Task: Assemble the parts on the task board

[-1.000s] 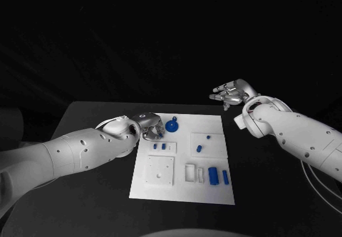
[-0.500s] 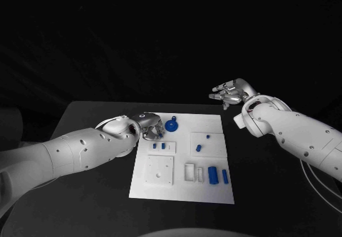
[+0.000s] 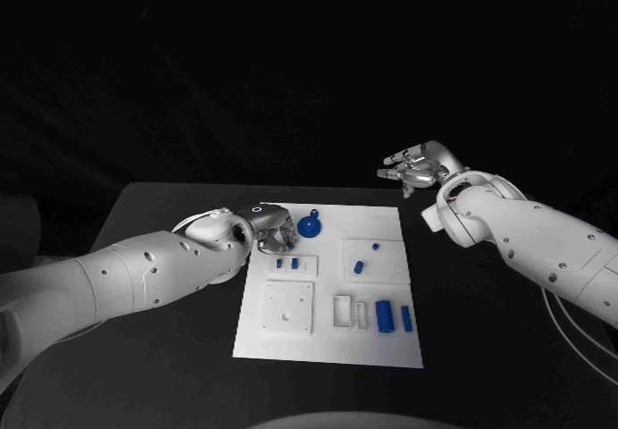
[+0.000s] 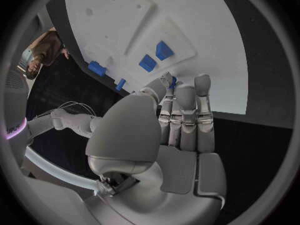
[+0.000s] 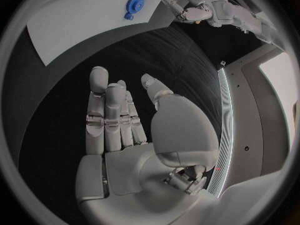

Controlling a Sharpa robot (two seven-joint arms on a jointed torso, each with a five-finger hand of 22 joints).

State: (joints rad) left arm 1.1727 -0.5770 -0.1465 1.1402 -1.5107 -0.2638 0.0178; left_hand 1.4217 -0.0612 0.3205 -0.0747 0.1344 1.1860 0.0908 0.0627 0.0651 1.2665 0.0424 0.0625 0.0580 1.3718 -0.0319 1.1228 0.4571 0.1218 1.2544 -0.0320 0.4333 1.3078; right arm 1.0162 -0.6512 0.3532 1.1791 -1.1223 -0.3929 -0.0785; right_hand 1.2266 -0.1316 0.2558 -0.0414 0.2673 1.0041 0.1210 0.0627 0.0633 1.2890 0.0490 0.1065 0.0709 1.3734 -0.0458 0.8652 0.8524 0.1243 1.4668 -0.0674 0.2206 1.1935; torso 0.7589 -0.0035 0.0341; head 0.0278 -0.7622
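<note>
On the matte black surface (image 3: 168, 349): task board (image 3: 329, 344), a flat white rectangular plate with raised square panels and shallow rectangular recesses.

Left hand (image 3: 271, 234), silver metal, at the board's far-left corner region; fingers straight and held side by side, gripping nothing, tips over the board edge.

Just beside its fingertips: round blue part (image 3: 311, 230) with a short stem, lying on the board. Below the hand: two small blue blocks (image 3: 288, 264) on a raised panel.

Further across: two blue pegs (image 3: 366, 256) on a second panel; two smooth blue bars (image 3: 393, 317) beside slot recesses.

Right hand (image 3: 414, 167), silver, raised well beyond the board's far corner, fingers loosely extended, holding nothing.
</note>
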